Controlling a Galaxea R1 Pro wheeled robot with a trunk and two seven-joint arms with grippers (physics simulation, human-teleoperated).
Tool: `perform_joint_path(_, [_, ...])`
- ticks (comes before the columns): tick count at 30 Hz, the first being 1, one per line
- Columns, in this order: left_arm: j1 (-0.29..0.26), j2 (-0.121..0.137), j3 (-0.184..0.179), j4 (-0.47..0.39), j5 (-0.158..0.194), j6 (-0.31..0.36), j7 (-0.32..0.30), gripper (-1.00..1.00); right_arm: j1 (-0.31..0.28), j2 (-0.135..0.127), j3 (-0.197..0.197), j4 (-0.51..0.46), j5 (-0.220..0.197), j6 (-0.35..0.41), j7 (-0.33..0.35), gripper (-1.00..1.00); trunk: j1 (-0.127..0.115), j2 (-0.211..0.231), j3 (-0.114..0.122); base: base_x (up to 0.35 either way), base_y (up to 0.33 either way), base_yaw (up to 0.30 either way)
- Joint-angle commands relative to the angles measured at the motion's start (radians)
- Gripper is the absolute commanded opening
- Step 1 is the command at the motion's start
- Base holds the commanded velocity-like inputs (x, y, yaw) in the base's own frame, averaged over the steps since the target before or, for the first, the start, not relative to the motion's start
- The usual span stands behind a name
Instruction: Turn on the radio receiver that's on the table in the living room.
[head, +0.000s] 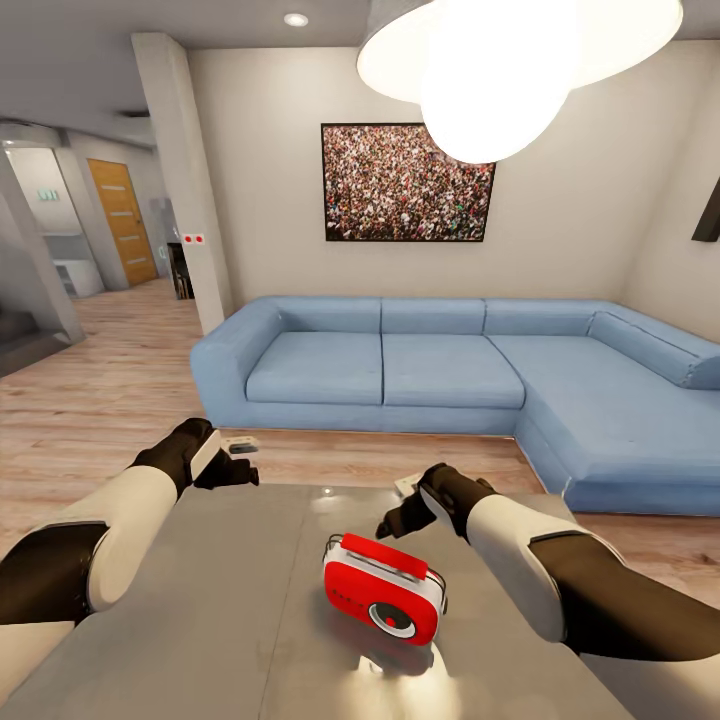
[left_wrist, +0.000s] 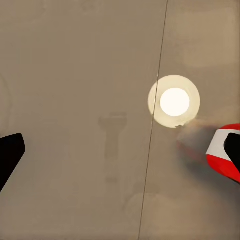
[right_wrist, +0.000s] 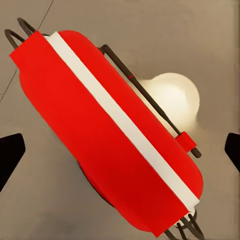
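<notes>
The radio stands upright on the grey tabletop, just right of the seam between its two panels, with its round dial facing you and the dial's centre showing red, so I judge it is not yet switched on. Your right end effector hovers just beyond and above the radio, apart from it. In the right wrist view the radio's red top with its white stripe lies diagonally between the two dark fingertips, which stand wide apart with nothing between them touching.

Your left end effector hangs over the far left part of the tabletop, well apart from the radio. Its fingertips also stand wide apart in the left wrist view, holding nothing, with a corner of the radio at the frame's edge.

The main risk from here is a push instead of a press. The radio is small and light-looking, standing on a narrow base on a glossy top; if you come down off-centre or sideways, I expect it to tip or slide. The lamp's bright reflection beside the radio may mislead your depth judgement. The dial faces away from the right wrist, so reaching it needs care.
</notes>
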Motion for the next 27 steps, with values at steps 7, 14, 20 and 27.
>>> perform_joint_path(7, [0.001, 0.000, 0.001, 0.000, 0.000, 0.000, 0.000, 1.00, 0.000, 0.000, 0.000, 0.000, 0.000, -0.001, -0.027, 1.00, 0.000, 0.000, 0.000, 0.000, 0.000, 0.000])
perform_joint_path(14, [0.014, 0.000, 0.001, -0.001, 0.000, 0.000, 0.000, 1.00, 0.012, 0.000, 0.000, 0.000, 0.000, -0.002, -0.062, 1.00, 0.000, 0.000, 0.000, 0.000, 0.000, 0.000])
perform_joint_path(20, [0.014, 0.000, 0.001, -0.001, 0.000, 0.000, 0.000, 1.00, 0.020, 0.000, 0.001, 0.001, 0.000, -0.006, -0.076, 1.00, 0.000, 0.000, 0.000, 0.000, 0.000, 0.000])
perform_joint_path(27, [0.014, -0.001, 0.001, -0.002, 0.000, 0.000, 0.000, 1.00, 0.020, 0.000, 0.001, 0.001, -0.001, -0.006, -0.078, 1.00, 0.000, 0.000, 0.000, 0.000, 0.000, 0.000])
